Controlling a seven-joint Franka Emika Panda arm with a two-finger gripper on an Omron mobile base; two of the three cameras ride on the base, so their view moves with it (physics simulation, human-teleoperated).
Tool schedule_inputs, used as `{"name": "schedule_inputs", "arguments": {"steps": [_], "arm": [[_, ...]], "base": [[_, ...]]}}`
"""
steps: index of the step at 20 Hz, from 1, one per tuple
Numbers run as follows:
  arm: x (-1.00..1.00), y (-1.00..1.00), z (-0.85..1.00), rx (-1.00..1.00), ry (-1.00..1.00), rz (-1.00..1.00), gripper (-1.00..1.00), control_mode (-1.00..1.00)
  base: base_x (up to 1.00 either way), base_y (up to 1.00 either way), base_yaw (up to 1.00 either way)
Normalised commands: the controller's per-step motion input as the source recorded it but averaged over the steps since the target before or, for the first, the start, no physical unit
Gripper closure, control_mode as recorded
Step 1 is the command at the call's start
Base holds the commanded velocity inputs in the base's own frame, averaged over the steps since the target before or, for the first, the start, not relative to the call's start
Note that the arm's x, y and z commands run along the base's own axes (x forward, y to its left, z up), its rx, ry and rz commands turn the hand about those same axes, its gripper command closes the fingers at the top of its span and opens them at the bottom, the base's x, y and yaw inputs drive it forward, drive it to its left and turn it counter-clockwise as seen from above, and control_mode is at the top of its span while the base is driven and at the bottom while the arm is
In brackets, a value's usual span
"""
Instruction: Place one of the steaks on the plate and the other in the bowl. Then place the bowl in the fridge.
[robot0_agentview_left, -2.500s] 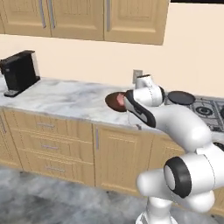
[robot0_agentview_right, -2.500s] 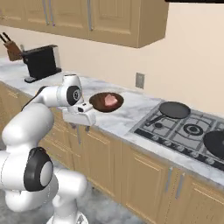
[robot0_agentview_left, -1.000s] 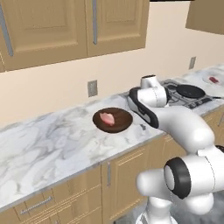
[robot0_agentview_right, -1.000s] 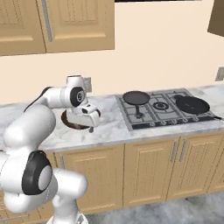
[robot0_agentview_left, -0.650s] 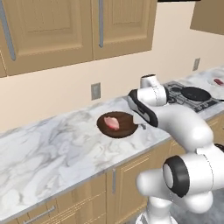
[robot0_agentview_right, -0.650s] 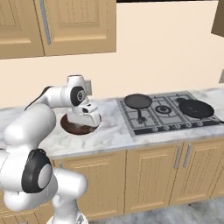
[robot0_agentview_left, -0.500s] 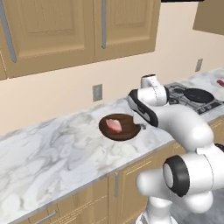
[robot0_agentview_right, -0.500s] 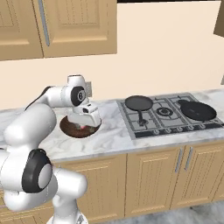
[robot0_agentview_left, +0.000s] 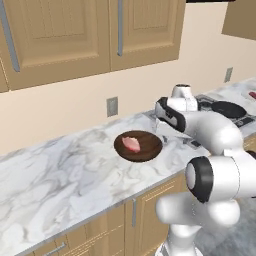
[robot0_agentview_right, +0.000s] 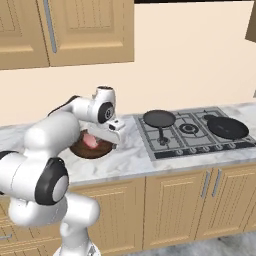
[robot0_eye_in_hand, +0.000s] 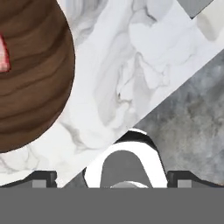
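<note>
- One brown bowl (robot0_agentview_left: 138, 146) sits on the marble surface (robot0_agentview_left: 60, 175), holding one pale pink steak (robot0_agentview_left: 131, 144).
- A red sliver at the far right of the surface may be a second steak (robot0_agentview_left: 252, 95); too small to tell.
- One gripper (robot0_agentview_right: 116, 136) hangs just beside the bowl, its jaws released and empty.
- Two black pans (robot0_agentview_right: 159, 119) rest on the one hob (robot0_agentview_right: 195, 132).

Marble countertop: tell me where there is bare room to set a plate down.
The widest bare stretch of the white marble countertop lies left of the dark brown wooden bowl holding a pink steak. Right of the bowl it is crowded: the open gripper, then the gas hob with two black pans.
</note>
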Motion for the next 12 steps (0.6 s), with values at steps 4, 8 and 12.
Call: {"name": "schedule_inputs", "arguments": {"steps": [4, 8, 12], "arm": [[1.00, -0.31, 0.00, 0.51, -0.08, -0.03, -1.00, -1.00], [0.71, 0.07, -0.18, 0.18, -0.13, -0.04, -1.00, -1.00], [0.15, 0.10, -0.21, 0.15, -0.11, 0.00, -1.00, -1.00]], "base": [[0.00, 0.00, 0.00], [0.00, 0.00, 0.00], [0.00, 0.00, 0.00]]}}
